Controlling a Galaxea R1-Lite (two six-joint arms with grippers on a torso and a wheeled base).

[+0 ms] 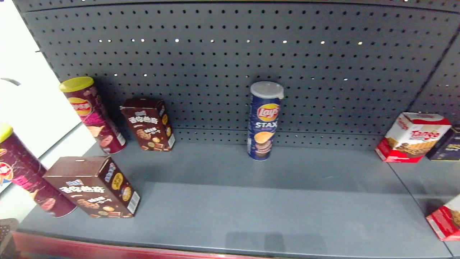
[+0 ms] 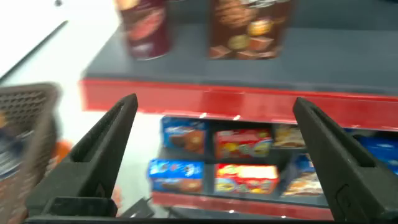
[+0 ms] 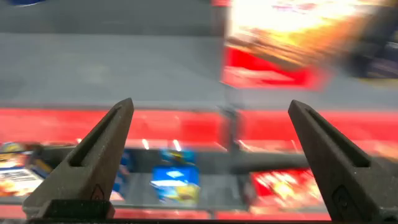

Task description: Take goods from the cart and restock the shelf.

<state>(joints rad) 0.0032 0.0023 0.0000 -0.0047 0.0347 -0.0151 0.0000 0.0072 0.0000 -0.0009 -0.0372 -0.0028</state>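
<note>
The shelf (image 1: 273, 212) was a dark grey board with a red strip (image 1: 90, 249) along its front edge and a perforated back panel (image 1: 230, 54) behind it. A blue can (image 1: 264, 122) with a pale lid stood upright at the middle of the back edge, its label bearing a round yellow and red logo, white lettering and pictured crisps. Near the back left corner stood a maroon can (image 1: 94, 116) with a yellow-green lid and, beside it, a brown biscuit box (image 1: 149, 124) with white script. A second maroon can (image 1: 25, 176) and a second brown box (image 1: 95, 187) stood at the front left corner. A red and white wafer box (image 1: 413, 138) sat towards the back right, with another (image 1: 445, 217) at the right edge. Both the left gripper (image 2: 214, 104) and the right gripper (image 3: 210, 106) were spread wide and held nothing, in front of the red strip. Blue and red packs (image 2: 242, 158) filled a lower shelf, with a brown mesh basket (image 2: 25, 143) beside them
</note>
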